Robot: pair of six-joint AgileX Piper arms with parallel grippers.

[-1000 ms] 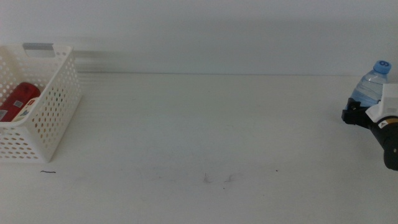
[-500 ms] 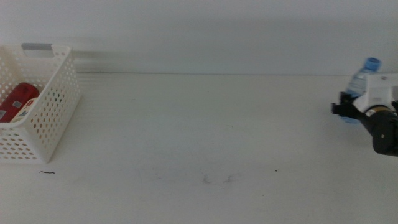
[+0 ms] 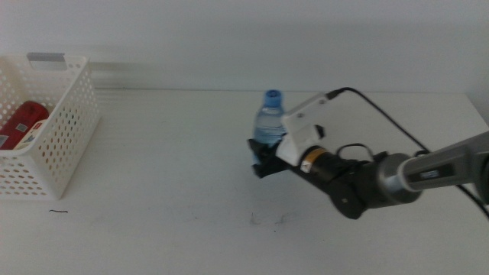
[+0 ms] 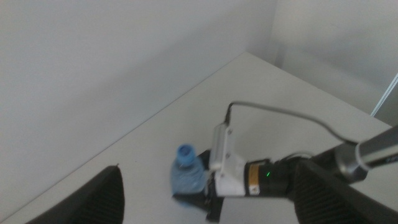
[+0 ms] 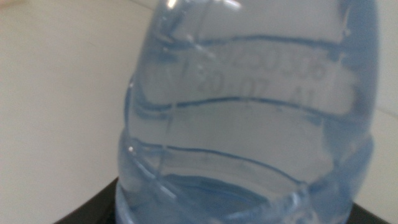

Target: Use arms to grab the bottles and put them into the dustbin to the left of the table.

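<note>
- Big shift from a second ago: the right hand has swept from the far right edge of the middle view to just right of centre, and the water bottle has travelled with it.
- That hand pinches the bottle low on its body; the right wrist view is filled with clear ribbed plastic, dark jaws hugging it at the bottom.
- The bottle stands upright, blue cap on top, long axis vertical; whether its base rides clear of the desk I cannot tell.
- The key relation: the dustbin sits at the far left edge of the frame, well apart from the bottle, straight left across bare desk.
- A red can already lies inside the dustbin.
- The left hand hangs high above with its jaws spread wide, looking down on the bottle; it is absent from the middle view.
- My read: the carry is nearly over, and the right arm already stretches far.
</note>
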